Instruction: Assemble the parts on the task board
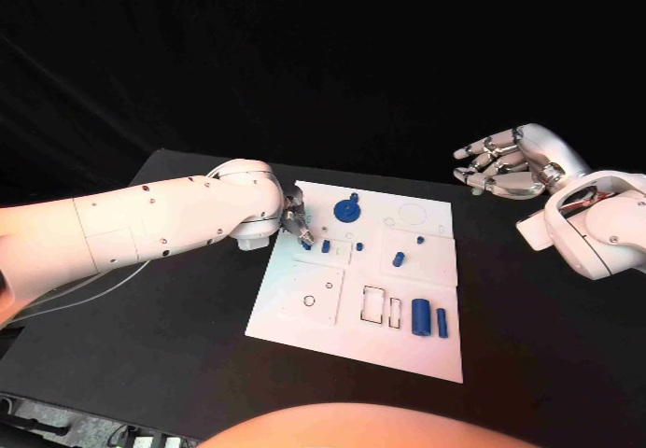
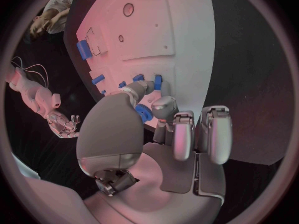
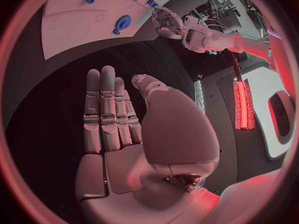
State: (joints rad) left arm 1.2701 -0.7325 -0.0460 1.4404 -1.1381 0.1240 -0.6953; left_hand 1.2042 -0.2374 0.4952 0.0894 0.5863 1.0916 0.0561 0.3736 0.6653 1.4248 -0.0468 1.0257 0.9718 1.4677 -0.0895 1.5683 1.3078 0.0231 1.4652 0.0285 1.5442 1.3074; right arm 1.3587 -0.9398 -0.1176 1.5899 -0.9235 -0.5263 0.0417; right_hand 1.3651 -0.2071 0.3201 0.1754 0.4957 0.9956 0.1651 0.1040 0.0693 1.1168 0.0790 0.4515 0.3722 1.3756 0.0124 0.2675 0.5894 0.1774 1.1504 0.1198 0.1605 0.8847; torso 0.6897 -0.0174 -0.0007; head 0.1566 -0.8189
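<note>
Task board (image 1: pixel 303 313) lay in the middle of the black table (image 1: pixel 161 355), and every place below is given from it. At its far left corner the left hand (image 1: pixel 298 221) reached in over the board's edge, fingertips down at a small blue peg (image 1: pixel 326 246) standing there; whether the peg was pinched or only touched I cannot tell, though the wrist view showed two fingers (image 2: pixel 163 106) extended beside it and the rest curled back, probably to guide it into its hole. Just beyond the fingers, further along the far edge, lay the blue gear (image 1: pixel 347 209). Toward the board's near right corner two blue bars (image 1: pixel 429 318) lay side by side, seemingly awaiting their slots. Well off the board's right edge the right hand (image 1: pixel 501 163) hovered above the table with fingers apart, holding nothing, likely kept clear
</note>
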